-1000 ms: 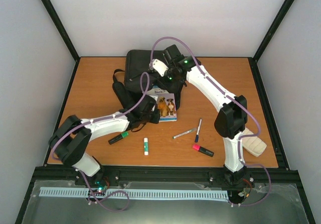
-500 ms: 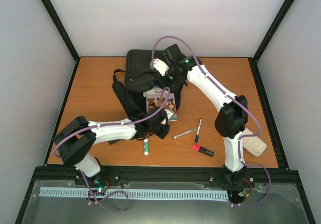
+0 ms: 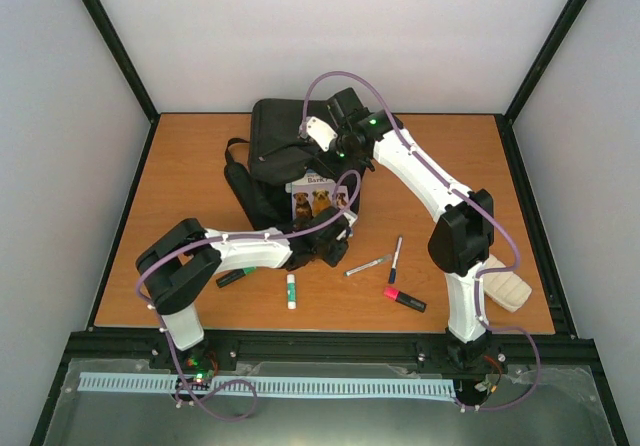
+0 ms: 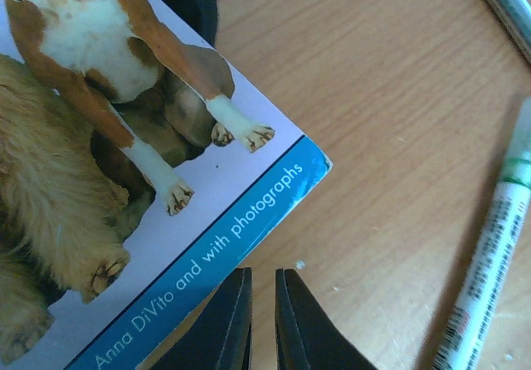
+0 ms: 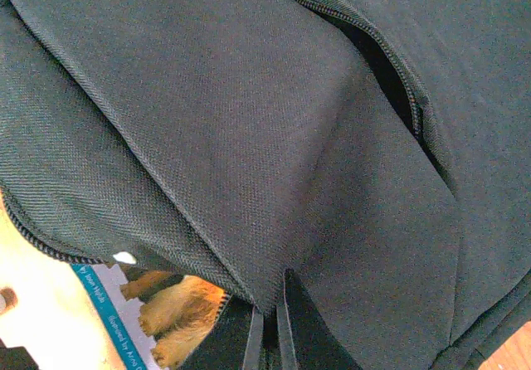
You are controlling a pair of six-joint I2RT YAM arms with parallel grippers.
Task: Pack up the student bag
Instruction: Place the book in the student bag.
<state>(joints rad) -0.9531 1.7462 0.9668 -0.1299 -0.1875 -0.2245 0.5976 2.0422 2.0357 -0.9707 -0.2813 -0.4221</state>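
Observation:
The student bag (image 3: 278, 138) is a black backpack lying at the back of the table. My right gripper (image 3: 327, 148) is shut on a fold of its fabric (image 5: 249, 138) and holds the flap up; its point in the right wrist view is at the pinch (image 5: 267, 308). A book with dogs on its cover (image 3: 319, 199) lies partly under that flap and shows below it in the right wrist view (image 5: 166, 316). My left gripper (image 3: 340, 230) sits at the book's near corner (image 4: 124, 138). Its jaws (image 4: 262, 275) are almost closed, with nothing between them, and one finger overlaps the book's blue edge.
A green marker (image 3: 236, 276), a glue stick (image 3: 291, 290), a silver pen (image 3: 367, 265), a dark pen (image 3: 396, 258) and a red highlighter (image 3: 404, 299) lie on the near table. A cream pencil case (image 3: 506, 287) lies at the right. A white-and-green pen (image 4: 491, 262) lies beside my left gripper.
My left arm swung right to the book's near edge, and the book slid toward the bag, further under the raised flap. The right gripper has kept its hold.

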